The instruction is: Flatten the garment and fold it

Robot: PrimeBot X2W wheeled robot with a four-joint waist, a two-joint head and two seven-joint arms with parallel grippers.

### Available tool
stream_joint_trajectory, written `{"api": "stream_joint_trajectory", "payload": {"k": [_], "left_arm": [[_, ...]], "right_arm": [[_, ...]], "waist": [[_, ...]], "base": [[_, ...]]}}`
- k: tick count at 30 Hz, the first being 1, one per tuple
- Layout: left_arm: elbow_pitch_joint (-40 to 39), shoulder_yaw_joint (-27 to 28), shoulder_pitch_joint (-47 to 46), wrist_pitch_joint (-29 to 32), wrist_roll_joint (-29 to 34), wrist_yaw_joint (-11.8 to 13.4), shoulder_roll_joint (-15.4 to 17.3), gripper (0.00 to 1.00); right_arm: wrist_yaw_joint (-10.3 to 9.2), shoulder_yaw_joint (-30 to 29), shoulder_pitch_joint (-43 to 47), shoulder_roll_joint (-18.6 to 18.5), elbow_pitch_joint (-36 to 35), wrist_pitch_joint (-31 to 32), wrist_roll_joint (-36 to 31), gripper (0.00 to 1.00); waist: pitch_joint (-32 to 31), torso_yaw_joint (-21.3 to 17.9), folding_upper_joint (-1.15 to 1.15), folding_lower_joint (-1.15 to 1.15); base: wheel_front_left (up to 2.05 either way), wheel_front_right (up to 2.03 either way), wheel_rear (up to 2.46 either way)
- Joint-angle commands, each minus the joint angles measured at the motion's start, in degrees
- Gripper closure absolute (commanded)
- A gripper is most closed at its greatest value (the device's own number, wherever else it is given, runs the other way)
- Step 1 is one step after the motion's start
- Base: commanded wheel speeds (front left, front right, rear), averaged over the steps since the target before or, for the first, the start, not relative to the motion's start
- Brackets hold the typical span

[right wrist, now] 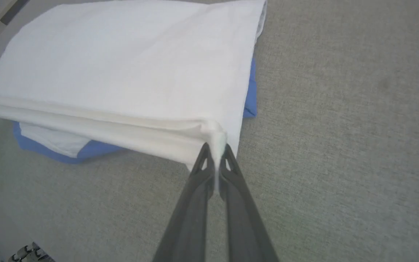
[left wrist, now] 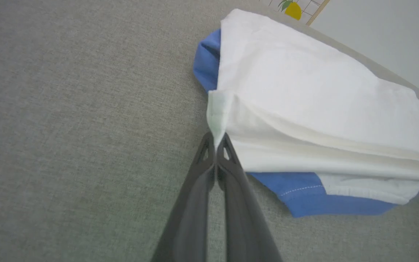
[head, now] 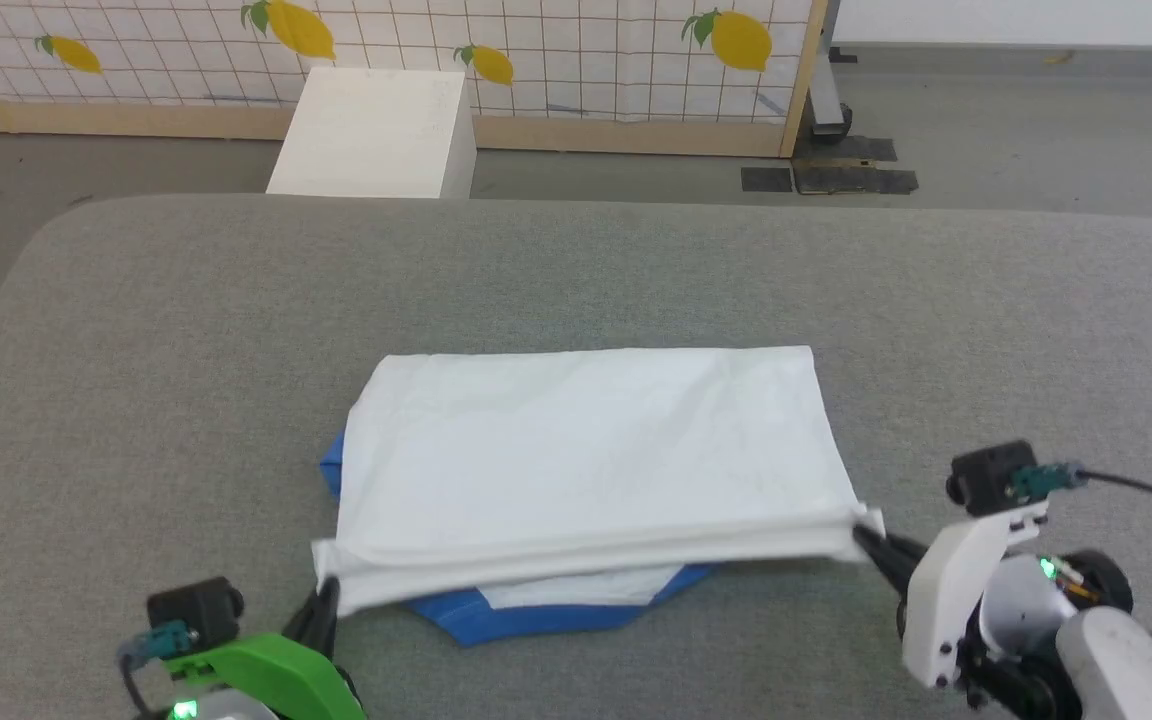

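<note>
The garment (head: pixel 586 450) lies on the grey padded table (head: pixel 186 350) as a wide white rectangle, with blue cloth showing at its left edge and under its near edge. My left gripper (head: pixel 326 597) is shut on the garment's near left corner (left wrist: pixel 216 120). At the near right corner (right wrist: pixel 216 136), my right gripper (head: pixel 861 537) is shut on the cloth too. The near white edge is lifted slightly and stretched between the two grippers, in layers. Blue hem (left wrist: pixel 304 193) and a white panel lie flat beneath it.
A white box (head: pixel 376 120) stands on the floor beyond the table's far edge, before a lemon-print screen (head: pixel 576 50). Dark floor plates (head: pixel 826 178) lie at the back right. Bare grey table surrounds the garment on all sides.
</note>
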Motion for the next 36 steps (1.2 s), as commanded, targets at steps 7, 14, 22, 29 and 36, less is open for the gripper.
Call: {"api": "stream_joint_trajectory", "payload": {"k": [7,14,22,29,36], "left_arm": [[8.1,-0.5,0.5,0.9,-0.4,0.2,-0.3,1.0],[11.0,0.3,0.4,2.7,-1.9,0.6,0.3,0.0],[2.9,2.1,2.0,9.0,-1.2,4.9,5.9,0.0],[-9.5,6.1,-0.8,-1.9,4.5,8.4,8.2,0.0],[-13.2,5.5,-4.4,-16.6,12.8,9.0,6.8,0.0]], "right_arm": [[-0.11,0.4,3.2,1.0,4.0,1.5,-2.2,1.0],[-0.11,-0.5,4.7,1.5,3.4,1.8,-0.6,0.0],[-0.11,-7.7,9.2,-2.3,-6.6,8.6,4.5,0.0],[-0.11,-13.8,5.1,-2.2,-11.0,17.3,5.3,0.0],[-0.11,-8.9,-3.6,-1.8,-5.1,22.4,5.3,0.0]], "waist": [[-0.3,-0.2,0.0,0.01],[-2.2,-0.3,0.0,0.01],[-3.9,0.7,0.0,0.01],[-1.4,0.9,0.0,0.01],[3.7,2.1,0.0,0.01]], "base": [[0.0,0.0,0.0],[0.0,0.0,0.0],[0.0,0.0,0.0],[0.0,0.0,0.0],[0.0,0.0,0.0]]}}
